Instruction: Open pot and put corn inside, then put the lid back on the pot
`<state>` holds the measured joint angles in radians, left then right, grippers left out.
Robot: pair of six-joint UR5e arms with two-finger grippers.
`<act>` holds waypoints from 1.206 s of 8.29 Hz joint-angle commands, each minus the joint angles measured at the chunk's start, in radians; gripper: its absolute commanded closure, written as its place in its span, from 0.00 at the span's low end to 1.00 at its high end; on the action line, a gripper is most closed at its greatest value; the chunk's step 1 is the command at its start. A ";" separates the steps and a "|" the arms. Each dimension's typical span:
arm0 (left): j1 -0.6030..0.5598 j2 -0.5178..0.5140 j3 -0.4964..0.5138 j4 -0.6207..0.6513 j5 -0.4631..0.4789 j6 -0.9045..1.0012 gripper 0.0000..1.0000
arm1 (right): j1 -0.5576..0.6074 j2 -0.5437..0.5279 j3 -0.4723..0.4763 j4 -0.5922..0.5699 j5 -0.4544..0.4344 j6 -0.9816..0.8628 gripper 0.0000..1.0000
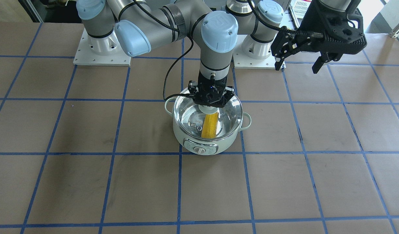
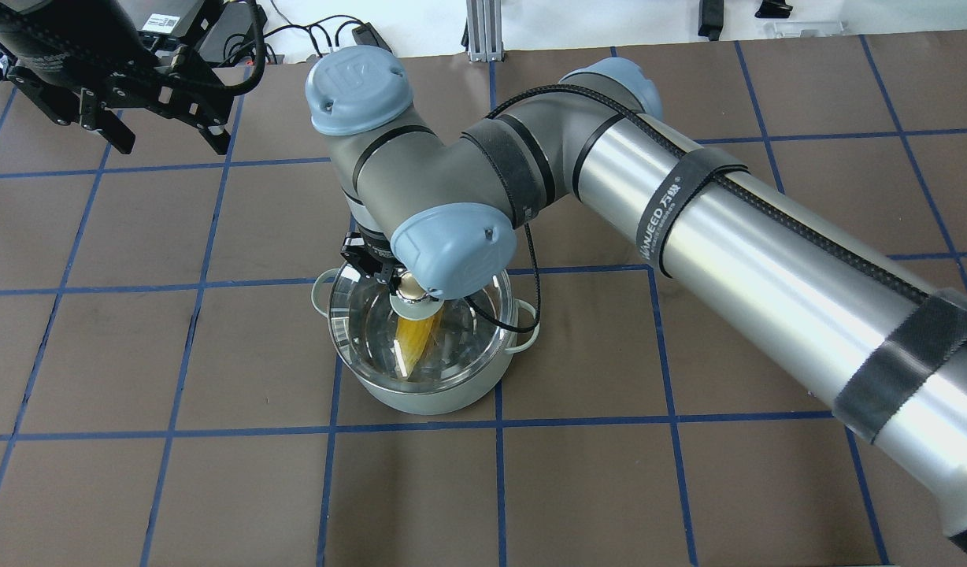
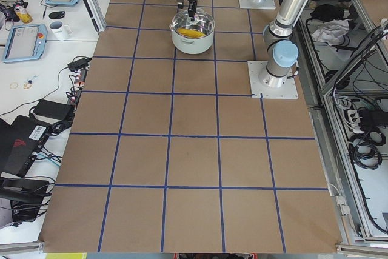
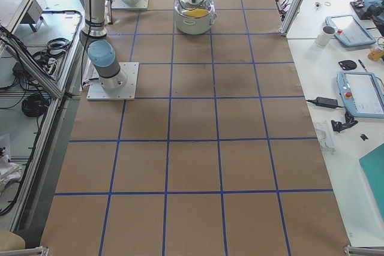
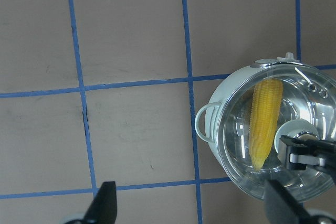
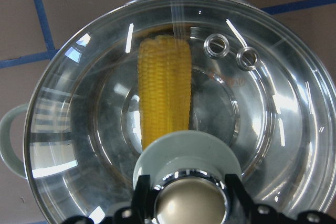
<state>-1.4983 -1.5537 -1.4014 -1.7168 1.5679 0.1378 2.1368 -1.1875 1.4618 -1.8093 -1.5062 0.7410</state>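
Observation:
The pale green pot (image 1: 199, 143) stands mid-table with the yellow corn (image 1: 210, 127) lying inside it. The clear glass lid (image 1: 230, 113) sits level over the pot's rim; I cannot tell whether it rests on the rim or hangs just above. My right gripper (image 1: 210, 104) comes straight down and is shut on the lid's knob (image 6: 189, 198), and the corn (image 6: 163, 93) shows through the glass (image 6: 262, 119). My left gripper (image 1: 297, 66) is open and empty, raised high at the back, away from the pot (image 5: 220, 108).
Brown table with a blue tape grid. The arm base plates (image 1: 100, 53) stand at the robot's edge. A black cable (image 1: 168, 78) loops down beside the right wrist. A white keyboard (image 1: 300, 8) sits behind the left arm. Side benches hold tablets (image 4: 360, 91) and mugs (image 4: 327, 31).

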 commanded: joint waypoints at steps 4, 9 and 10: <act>0.003 0.007 0.004 -0.006 0.009 -0.004 0.00 | -0.029 -0.042 -0.001 0.005 -0.011 -0.017 0.00; -0.013 0.014 -0.027 0.003 0.010 -0.065 0.00 | -0.305 -0.262 0.002 0.211 -0.009 -0.309 0.00; -0.014 0.009 -0.042 0.008 0.011 -0.099 0.00 | -0.352 -0.285 0.002 0.255 -0.020 -0.398 0.00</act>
<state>-1.5038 -1.5356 -1.4153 -1.7143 1.5720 0.1020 1.8790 -1.4181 1.4625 -1.6320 -1.5136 0.5115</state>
